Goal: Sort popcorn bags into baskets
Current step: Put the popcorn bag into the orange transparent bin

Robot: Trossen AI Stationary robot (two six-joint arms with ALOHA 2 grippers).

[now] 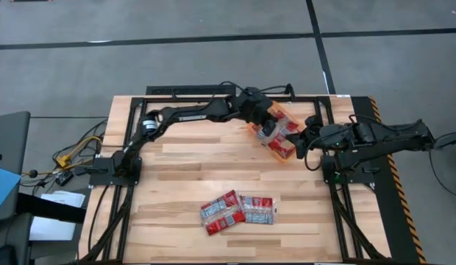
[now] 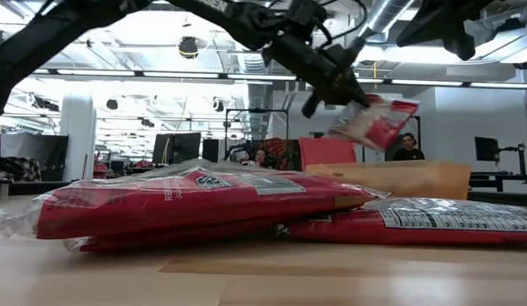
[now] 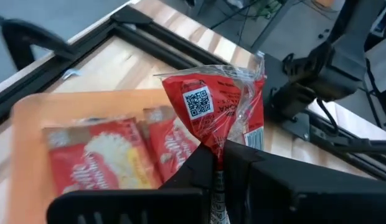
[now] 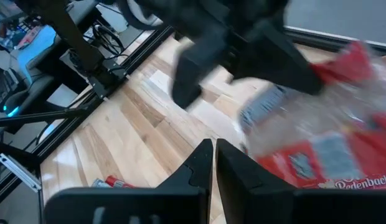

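My left gripper point(image 1: 269, 126) reaches across the far side of the table and is shut on a red popcorn bag point(image 3: 211, 115), which it carries above the orange basket point(image 3: 25, 124). Two more bags point(image 3: 93, 155) lie flat inside the basket. In the low view the held bag point(image 2: 376, 119) sticks out beyond the left gripper point(image 2: 340, 85). My right gripper point(image 4: 215, 146) is slightly open and empty and hovers beside the basket's right side point(image 1: 307, 141). A few bags point(image 1: 235, 210) lie flat and overlapping near the table's near edge. My left gripper pinches the bag between its two fingers at a narrow gathered end of its clear wrapper point(image 3: 216, 155). The fingers slant down from the table's left. The bag is lifted clear above the basket, tilted, and spreads out beyond the fingertips.
The basket point(image 1: 285, 153) sits tilted at the table's far right, between the two grippers. The loose bags fill the foreground of the low view point(image 2: 187, 200). Bare wood lies between them and the basket. Black frame rails point(image 1: 338, 213) run along the table sides.
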